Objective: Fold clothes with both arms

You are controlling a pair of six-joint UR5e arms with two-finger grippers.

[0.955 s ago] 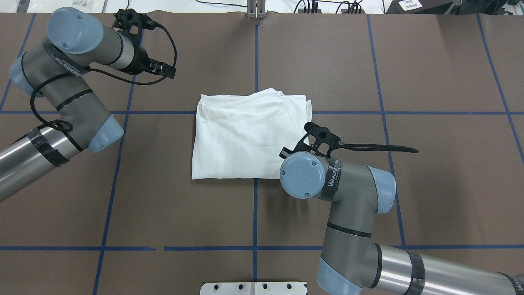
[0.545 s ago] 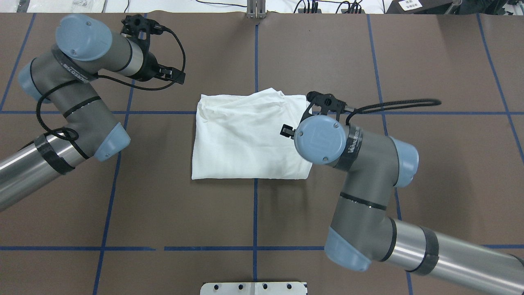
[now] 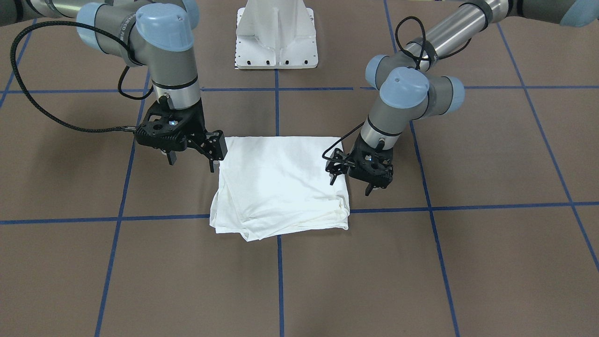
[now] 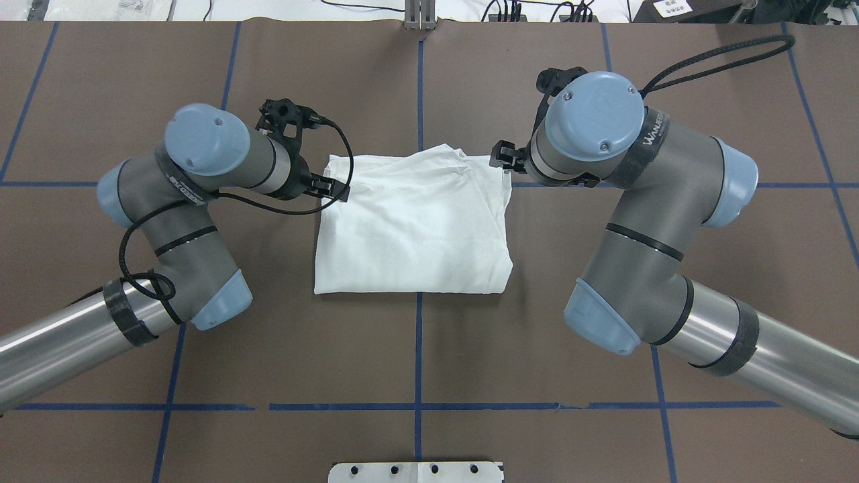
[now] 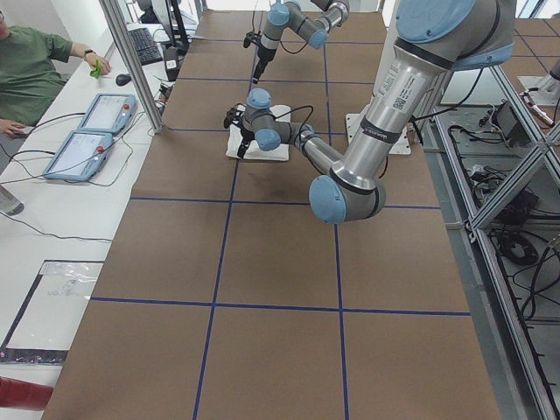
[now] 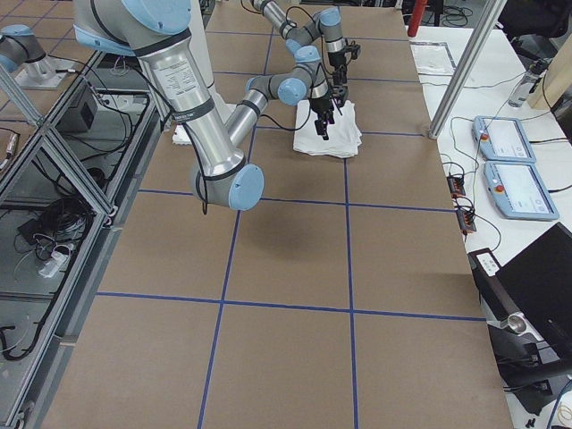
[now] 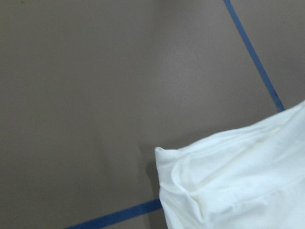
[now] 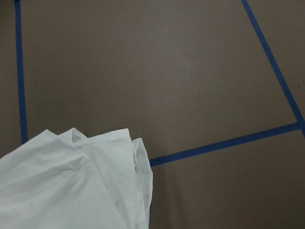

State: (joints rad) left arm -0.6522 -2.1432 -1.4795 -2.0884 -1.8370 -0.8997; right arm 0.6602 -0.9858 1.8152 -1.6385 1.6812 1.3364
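Note:
The clothes (image 4: 409, 228) are one white shirt folded into a rough rectangle at the table's middle, also seen in the front view (image 3: 281, 187). My left gripper (image 3: 351, 183) hovers open at the shirt's far left corner with one finger over the hem and nothing between its fingers. In the overhead view the left gripper (image 4: 329, 186) shows plainly. My right gripper (image 3: 193, 161) stands open beside the far right corner, holding nothing; overhead only a little of the right gripper (image 4: 502, 157) shows. Each wrist view shows a shirt corner (image 7: 238, 186) (image 8: 81, 186) and no fingers.
A white pedestal base (image 3: 276, 42) stands at the robot's side of the table. Blue tape lines (image 4: 419, 349) grid the brown tabletop. Black cables loop from both wrists. A person sits at a side desk with pendants (image 5: 87, 131) off the table's far edge.
The left arm swung in; the right moved up and away. The left gripper came from the far left to the shirt's far left corner. The right gripper moved from the near right edge to the far right corner. The shirt stayed put.

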